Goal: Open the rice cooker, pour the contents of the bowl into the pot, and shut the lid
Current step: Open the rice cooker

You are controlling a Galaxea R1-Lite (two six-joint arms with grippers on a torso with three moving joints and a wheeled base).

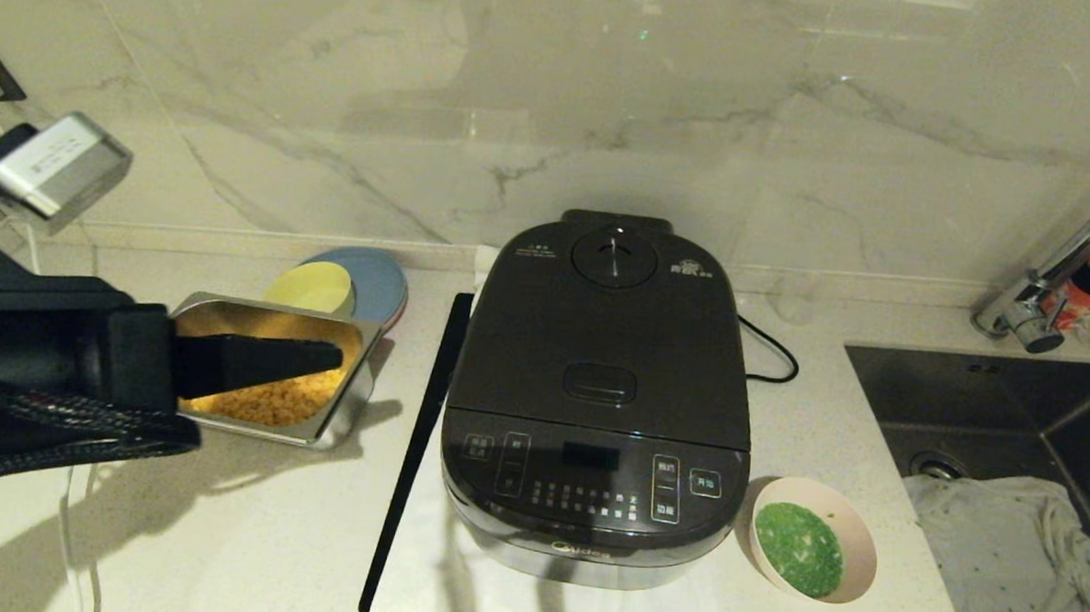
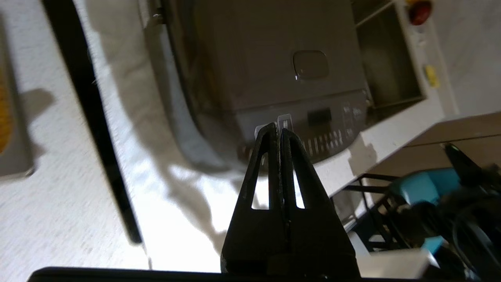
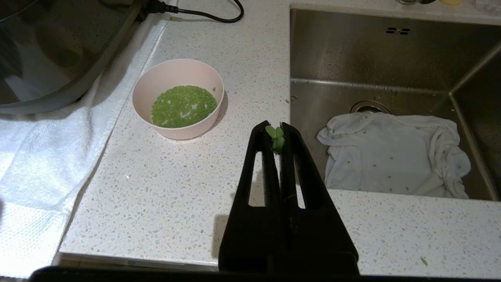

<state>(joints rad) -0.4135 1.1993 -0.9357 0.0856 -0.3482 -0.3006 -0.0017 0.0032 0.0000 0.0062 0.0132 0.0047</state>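
The black rice cooker (image 1: 596,391) stands mid-counter with its lid (image 1: 543,343) down and the oval release button (image 1: 600,383) showing; the pot is hidden under it. The pale pink bowl (image 1: 855,577) sits by the cooker's front right corner, holding chopped green contents (image 1: 798,549). My left gripper (image 1: 336,357) is shut and empty, hovering over a steel tray left of the cooker. In the left wrist view it (image 2: 278,127) points at the cooker's front panel (image 2: 325,117). My right gripper (image 3: 277,131) is shut above the counter near the bowl (image 3: 184,133), with a few green bits (image 3: 278,140) stuck between its tips.
A steel tray (image 1: 349,412) of yellow corn, a small yellow bowl (image 1: 311,287) and a blue plate (image 1: 381,276) lie at the left. A long black bar (image 1: 415,447) lies beside the cooker on a white towel (image 1: 424,558). A sink (image 1: 992,399) holding a cloth (image 1: 995,537) is at the right.
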